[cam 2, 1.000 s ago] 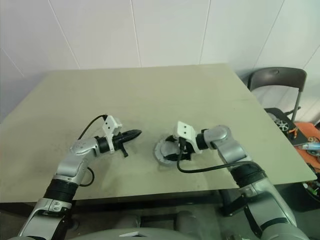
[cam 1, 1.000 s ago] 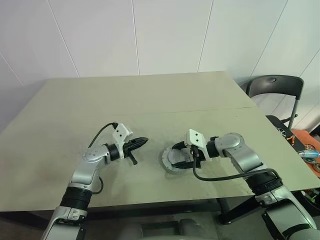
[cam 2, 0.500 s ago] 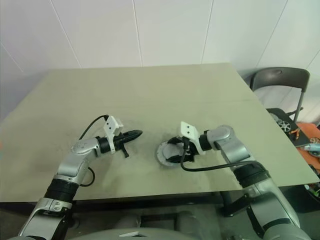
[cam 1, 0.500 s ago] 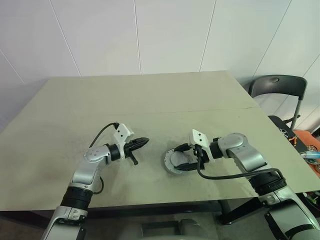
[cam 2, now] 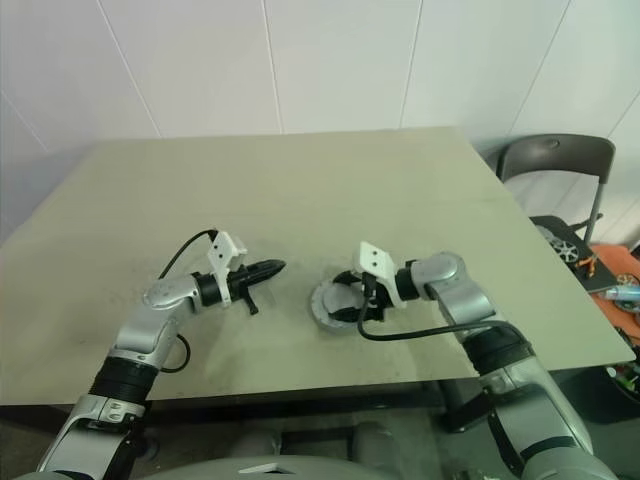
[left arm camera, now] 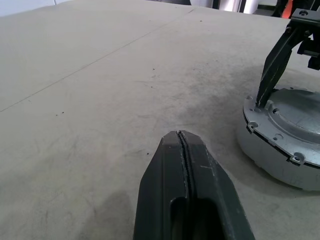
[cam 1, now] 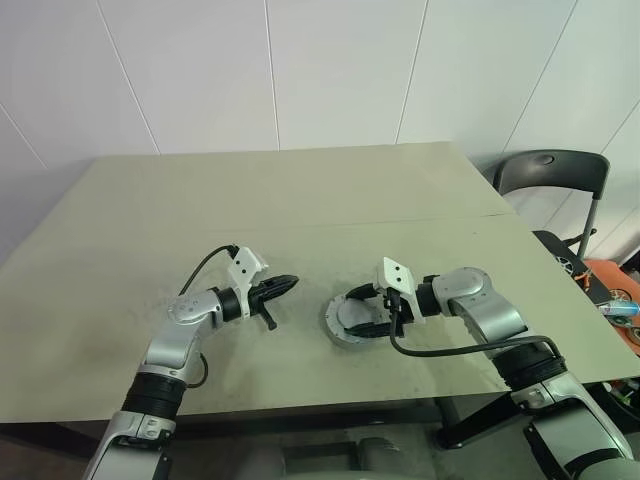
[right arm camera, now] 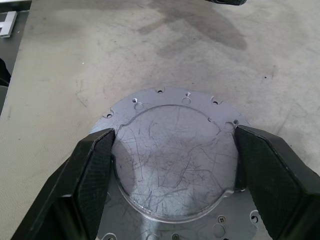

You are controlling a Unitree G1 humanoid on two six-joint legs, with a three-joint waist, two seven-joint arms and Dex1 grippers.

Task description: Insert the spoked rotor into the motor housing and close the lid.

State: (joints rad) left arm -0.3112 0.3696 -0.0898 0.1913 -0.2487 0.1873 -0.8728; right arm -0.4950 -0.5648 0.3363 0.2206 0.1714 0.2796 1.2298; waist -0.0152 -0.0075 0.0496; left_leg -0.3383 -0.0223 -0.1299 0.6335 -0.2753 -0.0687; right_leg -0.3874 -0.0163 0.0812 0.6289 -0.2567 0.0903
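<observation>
With our right fingers point(right arm camera: 170, 185) spread astride the lid point(right arm camera: 172, 165) seated on the housing point(left arm camera: 272, 155) and left fingers point(left arm camera: 184, 150) pressed together beside it, a skewed squeeze could tilt the lid.

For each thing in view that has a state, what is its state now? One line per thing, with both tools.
lid: lies flat on the motor housing, closed over it.
motor housing: sits on the table, covered by the lid.
left tool: shut, holds nothing, apart from the housing.
right tool: part open, its fingers at opposite edges of the lid's raised centre.
</observation>
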